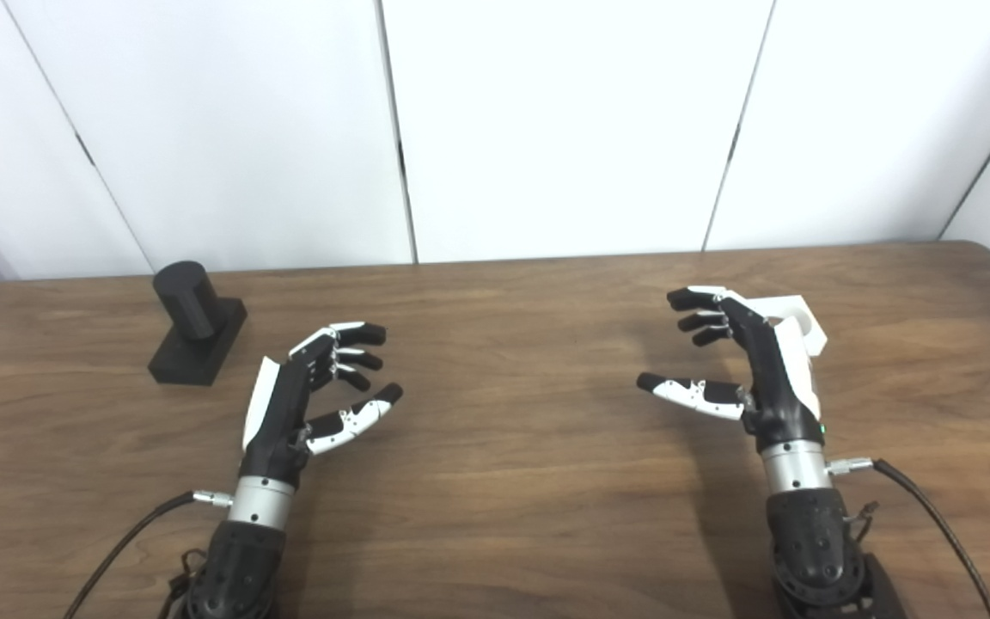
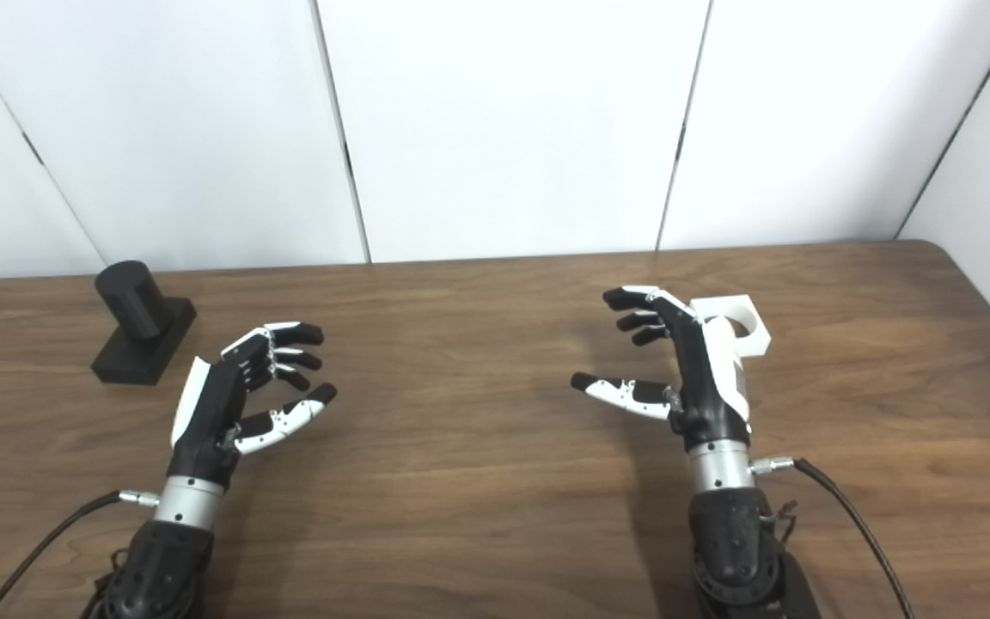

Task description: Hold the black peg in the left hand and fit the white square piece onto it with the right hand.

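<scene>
The black peg point(image 1: 189, 303), a short cylinder on a square black base, stands on the table at the far left. My left hand point(image 1: 310, 395) is open and empty, hovering to the right of the peg and nearer me. The white square piece point(image 2: 740, 322), with a round hole, lies on the table at the right. My right hand point(image 1: 744, 361) is open and empty, just in front and left of the white piece and partly covering it in the left eye view.
The brown wooden table point(image 1: 512, 481) spans the view. White wall panels point(image 1: 546, 120) rise behind its far edge. Black cables point(image 1: 933, 524) trail from both wrists toward the near edge.
</scene>
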Available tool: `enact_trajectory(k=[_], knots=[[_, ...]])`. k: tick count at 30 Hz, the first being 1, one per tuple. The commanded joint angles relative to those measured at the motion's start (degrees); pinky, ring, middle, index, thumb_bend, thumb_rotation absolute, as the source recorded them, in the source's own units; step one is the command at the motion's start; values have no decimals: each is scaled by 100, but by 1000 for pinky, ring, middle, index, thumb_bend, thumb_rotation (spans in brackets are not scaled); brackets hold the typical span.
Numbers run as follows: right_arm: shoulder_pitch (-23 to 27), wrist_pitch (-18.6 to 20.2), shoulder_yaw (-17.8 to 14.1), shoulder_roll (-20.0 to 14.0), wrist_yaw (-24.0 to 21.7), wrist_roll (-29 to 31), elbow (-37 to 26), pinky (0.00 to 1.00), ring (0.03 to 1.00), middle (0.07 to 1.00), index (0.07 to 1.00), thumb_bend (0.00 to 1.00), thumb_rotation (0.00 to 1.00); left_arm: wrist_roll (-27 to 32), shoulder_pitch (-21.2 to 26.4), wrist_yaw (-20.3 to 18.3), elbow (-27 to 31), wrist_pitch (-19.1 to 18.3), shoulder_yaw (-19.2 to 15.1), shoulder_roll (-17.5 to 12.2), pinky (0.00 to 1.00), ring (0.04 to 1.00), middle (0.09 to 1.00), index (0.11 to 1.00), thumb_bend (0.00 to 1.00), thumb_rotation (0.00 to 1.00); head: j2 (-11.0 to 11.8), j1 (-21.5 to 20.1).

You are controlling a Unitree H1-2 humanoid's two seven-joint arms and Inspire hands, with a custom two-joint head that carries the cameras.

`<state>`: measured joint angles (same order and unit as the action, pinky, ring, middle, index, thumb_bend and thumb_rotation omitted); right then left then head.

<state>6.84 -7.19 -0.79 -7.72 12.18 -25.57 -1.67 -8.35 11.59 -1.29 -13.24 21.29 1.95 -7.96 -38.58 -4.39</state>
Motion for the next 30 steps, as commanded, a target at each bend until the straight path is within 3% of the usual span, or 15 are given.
enact_trajectory(k=[1, 18, 23, 30], knots=[[145, -57, -5, -39, 12, -4, -194, 544, 617, 677, 661, 659, 13, -29, 169, 44, 80, 246, 2, -37, 493, 620, 711, 666, 557, 0, -2, -5], [133, -33, -10, -50, -6, 23, -200, 556, 623, 684, 665, 655, 14, -48, 183, 46, 18, 332, 19, -14, 503, 618, 704, 662, 568, 0, 62, 138], [115, -102, -50, -184, -38, 61, -142, 559, 629, 684, 664, 646, 29, -13, 195, 29, -56, 377, 90, 79, 511, 627, 702, 670, 570, 0, 231, 920], [49, -469, -217, -467, -134, 577, 23, 518, 618, 680, 654, 646, 0, -383, 87, 259, 12, 195, 293, 430, 535, 667, 718, 687, 584, 0, 683, 2049]])
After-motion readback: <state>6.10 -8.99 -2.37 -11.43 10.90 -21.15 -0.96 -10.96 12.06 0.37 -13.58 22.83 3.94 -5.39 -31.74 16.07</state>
